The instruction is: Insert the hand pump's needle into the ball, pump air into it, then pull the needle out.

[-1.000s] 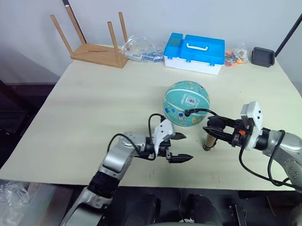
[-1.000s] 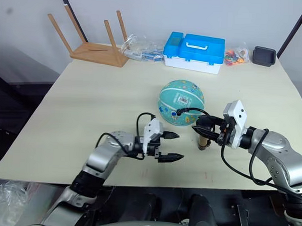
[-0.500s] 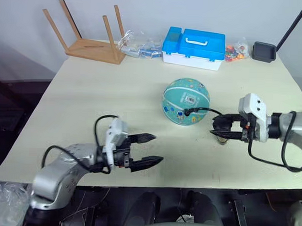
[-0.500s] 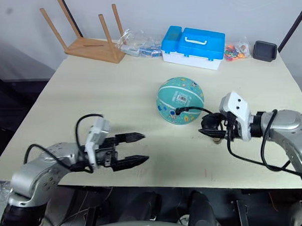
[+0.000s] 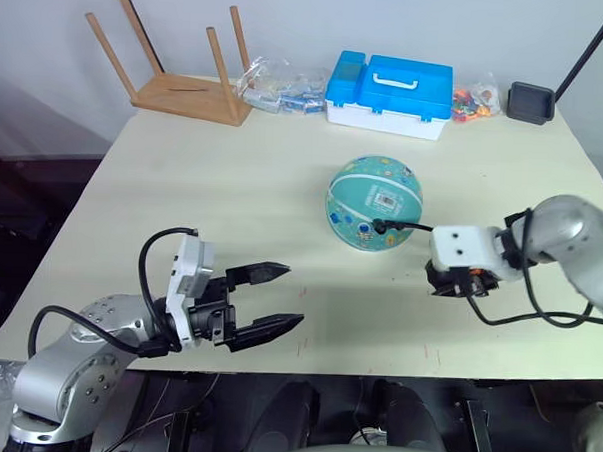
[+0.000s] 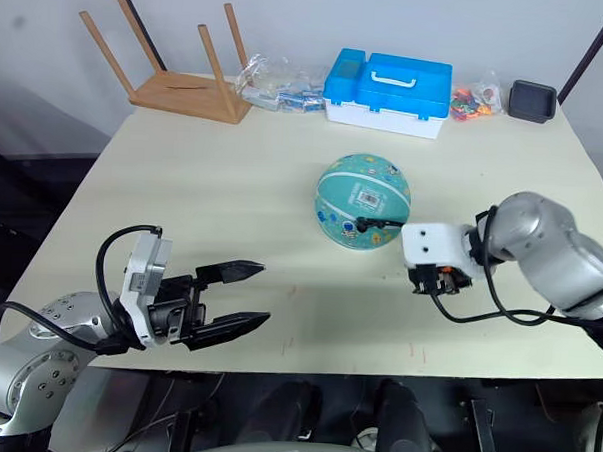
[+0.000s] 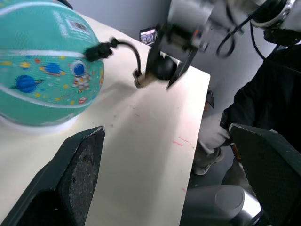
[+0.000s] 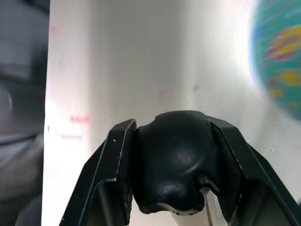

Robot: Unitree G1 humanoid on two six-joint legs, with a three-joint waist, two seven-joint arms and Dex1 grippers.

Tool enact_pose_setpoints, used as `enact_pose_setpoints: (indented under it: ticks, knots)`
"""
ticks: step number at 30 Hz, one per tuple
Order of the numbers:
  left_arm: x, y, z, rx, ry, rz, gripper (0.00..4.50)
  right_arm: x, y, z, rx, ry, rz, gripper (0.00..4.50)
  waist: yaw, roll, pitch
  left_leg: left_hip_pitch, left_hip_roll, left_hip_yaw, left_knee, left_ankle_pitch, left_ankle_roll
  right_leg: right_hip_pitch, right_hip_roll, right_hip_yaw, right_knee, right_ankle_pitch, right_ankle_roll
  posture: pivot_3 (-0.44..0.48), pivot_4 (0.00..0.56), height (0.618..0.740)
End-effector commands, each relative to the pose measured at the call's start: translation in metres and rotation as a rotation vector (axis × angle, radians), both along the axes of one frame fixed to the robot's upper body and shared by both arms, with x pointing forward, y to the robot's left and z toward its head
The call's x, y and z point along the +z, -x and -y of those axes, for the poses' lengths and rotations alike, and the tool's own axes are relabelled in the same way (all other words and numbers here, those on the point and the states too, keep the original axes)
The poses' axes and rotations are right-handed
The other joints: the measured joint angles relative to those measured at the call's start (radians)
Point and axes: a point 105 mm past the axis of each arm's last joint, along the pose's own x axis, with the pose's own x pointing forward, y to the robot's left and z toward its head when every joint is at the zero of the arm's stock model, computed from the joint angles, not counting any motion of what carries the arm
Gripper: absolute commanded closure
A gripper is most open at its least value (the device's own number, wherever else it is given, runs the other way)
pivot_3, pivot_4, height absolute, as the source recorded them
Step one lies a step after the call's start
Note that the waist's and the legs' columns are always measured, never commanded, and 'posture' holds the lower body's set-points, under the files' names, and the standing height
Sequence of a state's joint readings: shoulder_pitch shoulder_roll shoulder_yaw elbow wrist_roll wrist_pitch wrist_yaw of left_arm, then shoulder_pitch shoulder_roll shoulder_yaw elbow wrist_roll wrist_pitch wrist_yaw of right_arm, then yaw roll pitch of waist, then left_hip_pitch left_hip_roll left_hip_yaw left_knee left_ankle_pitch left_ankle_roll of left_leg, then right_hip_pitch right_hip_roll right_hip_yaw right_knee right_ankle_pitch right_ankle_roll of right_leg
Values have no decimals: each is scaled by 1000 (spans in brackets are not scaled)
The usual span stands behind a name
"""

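Right pincer [image 8: 171, 188] gripping hand pump [image 8: 171, 165] handle, needle [image 5: 378, 227] in ball [image 5: 374, 203], left pincer [image 5: 275, 301] open

Head stereo pair looks down over whole table [image 5: 182, 201]; both wrist cams low, close-up; left wrist and head views share the ball [image 7: 42, 66].

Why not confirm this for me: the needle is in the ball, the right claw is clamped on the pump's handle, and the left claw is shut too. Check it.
Not quite. The left claw is open, its fingers spread apart with nothing between them, as the left eye view shows. The rest holds: the needle sits in the ball, and the right claw is clamped on the hand pump's black handle.
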State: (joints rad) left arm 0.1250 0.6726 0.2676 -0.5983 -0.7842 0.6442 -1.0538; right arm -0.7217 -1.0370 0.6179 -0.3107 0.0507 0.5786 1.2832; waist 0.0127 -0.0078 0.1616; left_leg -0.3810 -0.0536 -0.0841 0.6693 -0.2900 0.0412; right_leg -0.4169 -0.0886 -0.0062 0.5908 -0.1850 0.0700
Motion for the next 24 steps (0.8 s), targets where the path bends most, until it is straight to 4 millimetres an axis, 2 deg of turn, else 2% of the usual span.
enact_pose_setpoints:
  ticks: [1, 4, 8, 10, 12, 14, 17, 19, 24]
  knots:
    - [6, 4, 4, -13, -14, 63, 0, -16, -13, 7, 6, 101, 44, 2863, 1, 0, 0, 0, 0, 0, 0, 0, 0, 0, 0, 0, 0, 0, 0, 0, 150, 740]
    - [5, 5, 4, -5, -17, 61, 0, -39, -21, 10, 3, 143, 34, 2863, 3, -1, 0, 0, -1, 0, 1, 0, 0, 0, 0, 0, 0, 0, 0, 0, 150, 740]
    - [2, 5, 3, 6, -48, 69, 0, -61, -17, 0, -6, 90, -70, 2863, 3, -2, -1, 1, -1, -1, 1, 1, -1, 1, 0, 1, 1, 0, 0, 0, 150, 740]
    - [3, 3, 4, 9, -55, 74, 0, -68, -17, 2, -21, 75, -95, 1842, 4, -2, -1, 1, -1, -2, 1, 1, -2, 1, 0, 1, 1, 0, 0, 0, 150, 740]
    - [2, -1, 4, 18, -65, 84, 0, -68, -23, 2, -32, 34, -78, 1166, 2, -1, -1, 1, -1, -2, 1, 1, -2, 1, 1, 0, 1, 1, 0, 0, 150, 740]
    - [2, -4, 3, 26, -84, 101, 0, -56, -24, -7, -23, -87, -68, 62, 0, -1, -1, 1, -1, -1, 0, 1, -2, 1, 1, 1, 1, 3, 2, 0, 150, 740]
    - [6, -10, 0, 27, -93, 108, 0, -21, -9, -19, 26, -317, -87, 62, -2, 0, 0, 1, -1, -1, 0, 2, -3, 0, 2, 1, 2, 3, 1, 0, 150, 740]
    - [10, -15, -1, 17, -106, 116, 0, 2, 7, -14, 30, -460, -57, 62, 4, 0, 0, 1, 0, -2, 0, 2, -3, 0, 2, 1, 2, 3, 1, 0, 150, 740]
    - [21, -31, -5, 9, -118, 140, 0, 26, 41, -2, -22, -642, -12, 62, 11, 0, 0, 1, -1, -4, 0, 2, -3, 1, 1, -1, 1, 3, 1, 0, 150, 740]
